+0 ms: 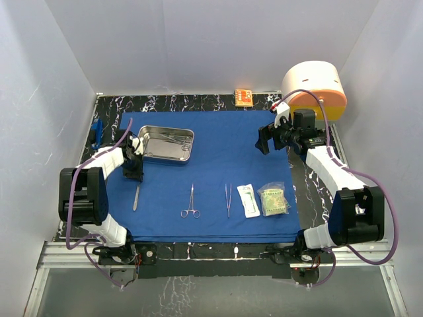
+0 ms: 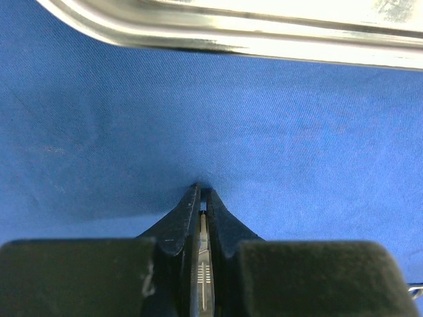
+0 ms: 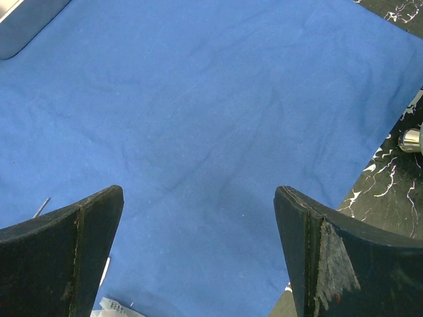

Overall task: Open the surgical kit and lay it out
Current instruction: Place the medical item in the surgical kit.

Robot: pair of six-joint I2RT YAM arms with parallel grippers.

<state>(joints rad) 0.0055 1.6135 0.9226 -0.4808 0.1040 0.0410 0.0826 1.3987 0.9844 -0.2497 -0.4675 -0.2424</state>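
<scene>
L gripper [image 2: 203, 193] pinched, R gripper [image 3: 198, 193] wide

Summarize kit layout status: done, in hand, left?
Done: blue cloth spread flat; forceps, tweezers, white packet and green packet lie in a row. In hand: left fingers shut on a slim instrument, down at the cloth. Left: metal pieces in the tray not yet laid out; right fingers open above bare cloth.

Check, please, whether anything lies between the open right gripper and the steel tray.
Nothing visible does. Between the right gripper and the steel tray there is only bare blue cloth, which lies flat. The right wrist view shows the same: smooth cloth up to the tray's corner.
</scene>
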